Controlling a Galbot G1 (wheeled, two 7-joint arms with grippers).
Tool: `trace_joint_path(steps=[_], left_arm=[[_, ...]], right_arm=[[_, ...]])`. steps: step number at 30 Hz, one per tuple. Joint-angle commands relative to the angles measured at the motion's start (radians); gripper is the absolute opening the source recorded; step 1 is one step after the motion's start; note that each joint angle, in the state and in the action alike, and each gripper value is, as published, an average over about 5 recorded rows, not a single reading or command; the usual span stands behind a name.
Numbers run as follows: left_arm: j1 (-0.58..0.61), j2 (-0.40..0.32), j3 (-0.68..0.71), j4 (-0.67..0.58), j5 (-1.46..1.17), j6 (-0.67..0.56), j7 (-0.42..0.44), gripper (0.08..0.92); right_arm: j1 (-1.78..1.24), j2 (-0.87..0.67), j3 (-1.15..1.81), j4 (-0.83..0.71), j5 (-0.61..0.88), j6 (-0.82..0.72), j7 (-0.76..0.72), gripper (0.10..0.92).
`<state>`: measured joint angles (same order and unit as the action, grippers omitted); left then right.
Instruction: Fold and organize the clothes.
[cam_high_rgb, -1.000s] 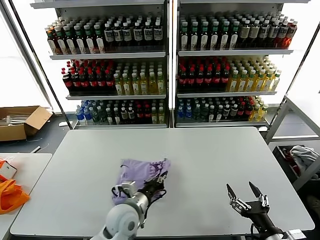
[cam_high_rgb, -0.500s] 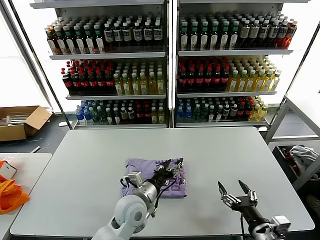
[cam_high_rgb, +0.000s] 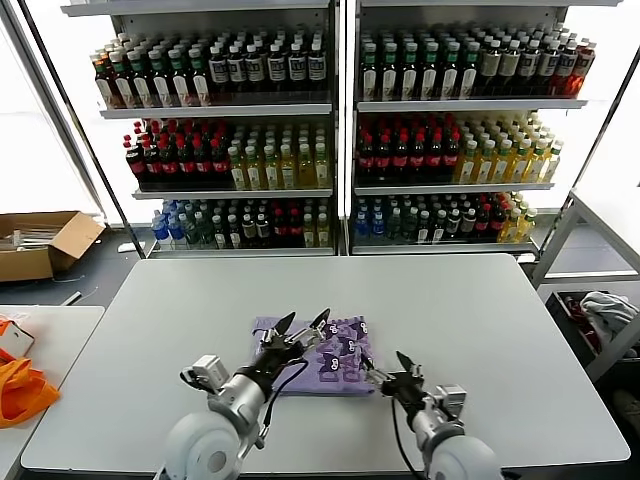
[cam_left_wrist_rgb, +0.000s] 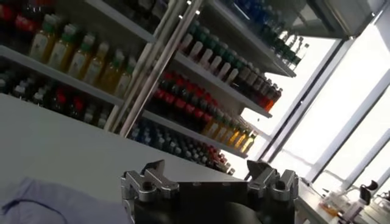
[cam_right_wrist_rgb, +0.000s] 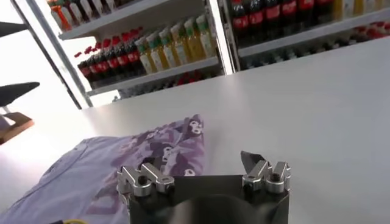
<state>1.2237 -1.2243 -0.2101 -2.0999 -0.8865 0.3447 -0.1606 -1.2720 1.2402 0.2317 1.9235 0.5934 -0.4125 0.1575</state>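
Observation:
The lavender T-shirt (cam_high_rgb: 335, 362) lies folded flat on the grey table (cam_high_rgb: 480, 300), near the front middle, with its dark purple lettering facing up. My left gripper (cam_high_rgb: 303, 322) hovers open over the shirt's left part, with nothing between its fingers. In the left wrist view the left gripper (cam_left_wrist_rgb: 204, 173) has its jaws spread wide, and a corner of the shirt (cam_left_wrist_rgb: 42, 201) shows beside them. My right gripper (cam_high_rgb: 385, 362) stands open at the shirt's front right corner. In the right wrist view the right gripper (cam_right_wrist_rgb: 201, 170) is close to the printed shirt (cam_right_wrist_rgb: 140, 158).
Shelves of bottles (cam_high_rgb: 340, 130) stand behind the table. A cardboard box (cam_high_rgb: 40, 245) sits on the floor at far left. An orange cloth (cam_high_rgb: 20, 392) lies on a side table at left. A white-grey cloth bundle (cam_high_rgb: 605, 305) is at the right.
My left gripper carried a fold of the shirt to the right, opened and let go, then drew back left. The shirt now lies flatter and wider. My right gripper moved left to the shirt's corner.

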Motion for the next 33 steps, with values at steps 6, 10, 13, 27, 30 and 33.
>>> trace_joint_path(steps=[6,10,13,27,30,33], left_arm=[[0.093,0.017,-0.072,-0.074,-0.018,-0.019,0.036,0.822],[0.085,0.016,-0.071,-0.058,-0.024,-0.02,0.04,0.823],[0.08,0.012,-0.072,-0.044,-0.027,-0.025,0.04,0.823],[0.074,-0.014,-0.069,-0.024,-0.035,-0.036,0.037,0.822],[0.074,-0.021,-0.061,-0.019,-0.032,-0.035,0.036,0.823],[0.075,-0.028,-0.055,-0.02,-0.031,-0.034,0.035,0.823]], right_arm=[[0.117,0.025,-0.137,-0.088,0.011,-0.061,0.081,0.602],[0.082,0.003,-0.104,-0.042,0.016,-0.06,0.063,0.49],[0.053,-0.021,-0.068,-0.012,0.017,-0.059,0.035,0.403],[-0.062,-0.265,0.188,0.027,-0.131,-0.004,-0.179,0.139],[-0.092,-0.273,0.217,0.034,-0.209,0.051,-0.174,0.144],[-0.128,-0.261,0.257,0.08,-0.261,0.092,-0.16,0.174]])
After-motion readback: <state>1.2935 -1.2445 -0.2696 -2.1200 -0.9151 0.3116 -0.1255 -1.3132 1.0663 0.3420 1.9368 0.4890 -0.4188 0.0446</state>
